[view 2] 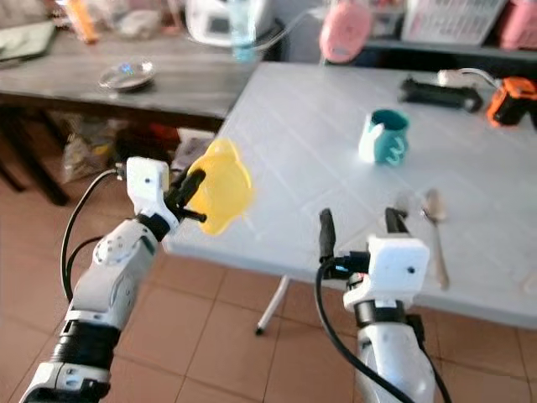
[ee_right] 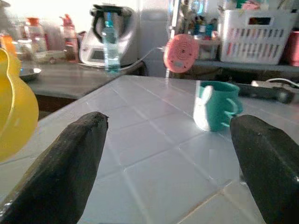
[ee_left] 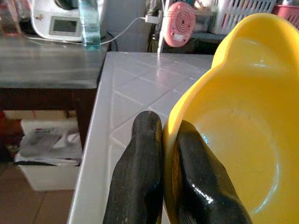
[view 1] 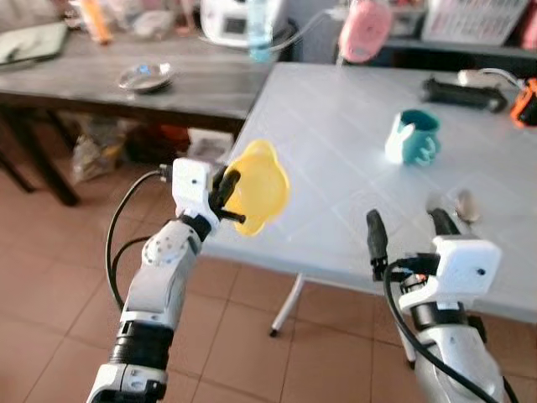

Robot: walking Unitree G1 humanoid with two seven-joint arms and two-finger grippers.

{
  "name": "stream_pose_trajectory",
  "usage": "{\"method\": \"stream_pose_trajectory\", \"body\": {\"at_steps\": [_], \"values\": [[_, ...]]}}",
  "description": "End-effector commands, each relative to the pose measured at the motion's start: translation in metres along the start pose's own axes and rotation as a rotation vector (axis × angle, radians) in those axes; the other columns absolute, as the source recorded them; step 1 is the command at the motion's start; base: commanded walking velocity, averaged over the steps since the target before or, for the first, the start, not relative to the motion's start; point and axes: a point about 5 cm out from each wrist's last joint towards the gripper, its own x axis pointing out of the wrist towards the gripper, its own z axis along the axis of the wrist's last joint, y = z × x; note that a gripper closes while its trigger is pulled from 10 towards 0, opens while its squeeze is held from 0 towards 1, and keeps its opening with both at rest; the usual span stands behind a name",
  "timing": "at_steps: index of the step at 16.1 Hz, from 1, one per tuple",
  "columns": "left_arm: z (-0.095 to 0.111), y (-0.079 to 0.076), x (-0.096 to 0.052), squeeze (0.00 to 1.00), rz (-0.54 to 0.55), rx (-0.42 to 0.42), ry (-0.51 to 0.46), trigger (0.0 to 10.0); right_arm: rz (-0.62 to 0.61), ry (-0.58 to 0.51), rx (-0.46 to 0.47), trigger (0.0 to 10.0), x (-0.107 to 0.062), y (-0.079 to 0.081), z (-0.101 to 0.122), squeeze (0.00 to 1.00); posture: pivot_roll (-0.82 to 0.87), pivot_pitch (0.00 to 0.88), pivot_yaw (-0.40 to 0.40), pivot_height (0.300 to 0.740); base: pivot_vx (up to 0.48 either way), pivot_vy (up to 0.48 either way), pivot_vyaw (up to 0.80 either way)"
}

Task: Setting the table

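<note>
The left end effector point(view 1: 228, 198) is clamped on the rim of a yellow bowl point(view 1: 260, 186): one finger point(ee_left: 140, 172) lies outside the rim, the other inside. The bowl is held tilted on edge, in the air at the near-left corner of the white tiled surface point(view 1: 336, 159), not resting on it. The right end effector point(view 1: 406, 233) is raised at the near edge of the surface with its fingers point(ee_right: 65, 172) spread wide apart and nothing between them. A teal mug point(view 1: 414, 137) stands upright farther back on the surface. A spoon point(view 2: 435, 228) lies flat on the surface just beyond the right end effector. A dark wooden table point(view 1: 101, 80) stands to the left, carrying a small metal dish point(view 1: 144, 77).
</note>
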Motion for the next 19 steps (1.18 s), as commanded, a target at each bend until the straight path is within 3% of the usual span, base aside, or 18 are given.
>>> {"method": "stream_pose_trajectory", "body": {"at_steps": [1,8,12,19], "values": [[-0.0007,-0.0089,0.0029,0.00,-0.021,-0.002,0.006,10.0,-0.020,0.003,-0.010,10.0,-0.0017,-0.0048,-0.0002,0.00,0.07,0.114,0.048,0.740,0.000,0.000,0.00],[-0.0036,-0.0129,0.0051,0.00,-0.012,-0.013,0.030,10.0,-0.028,0.010,-0.004,10.0,-0.0024,-0.0055,-0.0011,0.00,0.06,0.115,0.044,0.740,0.000,0.000,0.00],[-0.0036,-0.0143,0.0065,0.00,-0.023,-0.016,0.035,10.0,-0.035,0.014,-0.002,10.0,-0.0031,-0.0056,-0.0014,0.00,0.06,0.116,0.045,0.740,0.000,0.397,0.00],[-0.0031,-0.0135,0.0061,0.00,-0.028,-0.005,0.039,10.0,-0.036,0.017,0.006,10.0,-0.0026,-0.0042,-0.0034,0.00,0.07,0.119,0.053,0.740,0.000,0.436,-0.39]]}}
